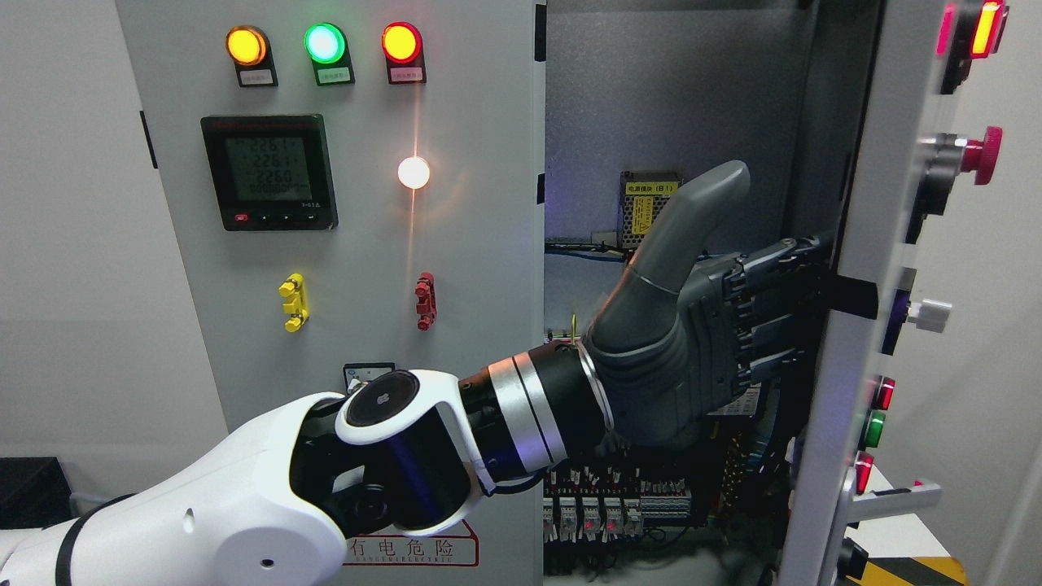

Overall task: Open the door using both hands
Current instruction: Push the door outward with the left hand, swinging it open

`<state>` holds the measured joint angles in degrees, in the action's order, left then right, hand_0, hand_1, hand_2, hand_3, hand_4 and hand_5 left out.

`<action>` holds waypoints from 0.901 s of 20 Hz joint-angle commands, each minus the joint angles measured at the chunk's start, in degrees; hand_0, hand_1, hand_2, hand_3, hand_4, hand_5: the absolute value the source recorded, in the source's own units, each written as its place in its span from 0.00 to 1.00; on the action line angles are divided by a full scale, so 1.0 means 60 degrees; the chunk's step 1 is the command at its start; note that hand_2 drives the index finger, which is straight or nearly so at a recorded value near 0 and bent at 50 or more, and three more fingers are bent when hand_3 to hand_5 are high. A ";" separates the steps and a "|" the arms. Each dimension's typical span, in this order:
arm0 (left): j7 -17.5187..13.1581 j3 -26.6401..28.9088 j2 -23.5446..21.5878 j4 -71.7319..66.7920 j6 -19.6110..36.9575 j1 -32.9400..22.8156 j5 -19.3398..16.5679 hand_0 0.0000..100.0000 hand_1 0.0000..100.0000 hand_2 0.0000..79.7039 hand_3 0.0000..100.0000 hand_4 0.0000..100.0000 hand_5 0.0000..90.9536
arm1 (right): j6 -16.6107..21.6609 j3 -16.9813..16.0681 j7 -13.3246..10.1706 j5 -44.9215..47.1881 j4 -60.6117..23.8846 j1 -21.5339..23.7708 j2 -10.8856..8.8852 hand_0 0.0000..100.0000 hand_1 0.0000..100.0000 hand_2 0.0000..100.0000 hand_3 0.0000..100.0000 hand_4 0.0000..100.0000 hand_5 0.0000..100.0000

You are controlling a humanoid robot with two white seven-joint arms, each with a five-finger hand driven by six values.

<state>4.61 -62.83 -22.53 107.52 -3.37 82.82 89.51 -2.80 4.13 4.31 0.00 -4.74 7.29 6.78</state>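
The right-hand door (847,268), swung open at the picture's right, is pushed at its inner side by the straight fingers of the left hand (692,342), thumb raised, before exposed breakers (602,509), beside the closed left door (342,244) bearing lit indicator lamps (324,43) and a meter (269,171).

You are looking at a plain pale grey wall (57,244) running down the left side, evenly lit and throwing no hard shadows. Low in the left corner a dark box-like object (28,488) is sitting against that wall, too cropped for you to identify. On the far right another pale wall (997,391) is showing, brighter toward the bottom. In the lower right corner a strip of yellow-and-black hazard marking (912,570) is peeking in at the bottom edge, and the light there is falling soft and white
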 commanded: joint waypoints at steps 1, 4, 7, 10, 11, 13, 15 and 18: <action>-0.0006 -0.0191 0.0399 0.0127 0.0019 0.0011 -0.0021 0.00 0.00 0.00 0.00 0.00 0.00 | -0.0001 0.0000 -0.0030 0.0220 0.0000 0.0000 -0.0002 0.19 0.00 0.00 0.00 0.00 0.00; -0.0006 -0.0206 0.0560 0.0068 0.0004 0.0011 -0.0035 0.00 0.00 0.00 0.00 0.00 0.00 | -0.0001 0.0000 -0.0030 0.0205 0.0000 0.0000 0.0013 0.19 0.00 0.00 0.00 0.00 0.00; 0.0008 -0.0206 0.0809 0.0024 0.0004 0.0011 -0.0050 0.00 0.00 0.00 0.00 0.00 0.00 | -0.0001 0.0000 -0.0045 0.0220 0.0000 0.0000 -0.0002 0.19 0.00 0.00 0.00 0.00 0.00; 0.0008 -0.0221 0.1059 -0.0020 -0.0025 0.0011 -0.0050 0.00 0.00 0.00 0.00 0.00 0.00 | -0.0001 0.0000 -0.0030 0.0220 0.0000 0.0000 -0.0002 0.19 0.00 0.00 0.00 0.00 0.00; 0.0008 -0.0235 0.1161 -0.0020 -0.0025 0.0011 -0.0050 0.00 0.00 0.00 0.00 0.00 0.00 | -0.0001 0.0000 -0.0030 0.0205 0.0000 0.0000 -0.0002 0.19 0.00 0.00 0.00 0.00 0.00; 0.0008 -0.0294 0.1337 -0.0063 -0.0025 0.0025 -0.0064 0.00 0.00 0.00 0.00 0.00 0.00 | -0.0001 0.0000 -0.0030 0.0205 0.0000 0.0000 0.0012 0.19 0.00 0.00 0.00 0.00 0.00; 0.0008 -0.0323 0.1527 -0.0209 -0.0025 0.0025 -0.0065 0.00 0.00 0.00 0.00 0.00 0.00 | -0.0001 0.0000 -0.0030 0.0220 0.0000 0.0000 -0.0002 0.19 0.00 0.00 0.00 0.00 0.00; 0.0008 -0.0338 0.1805 -0.0444 -0.0025 0.0040 -0.0123 0.00 0.00 0.00 0.00 0.00 0.00 | -0.0001 0.0000 -0.0030 0.0205 0.0000 0.0000 -0.0002 0.19 0.00 0.00 0.00 0.00 0.00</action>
<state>4.60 -64.12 -16.63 106.96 -3.48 82.95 89.12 -2.81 4.13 4.11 0.00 -4.75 7.29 6.78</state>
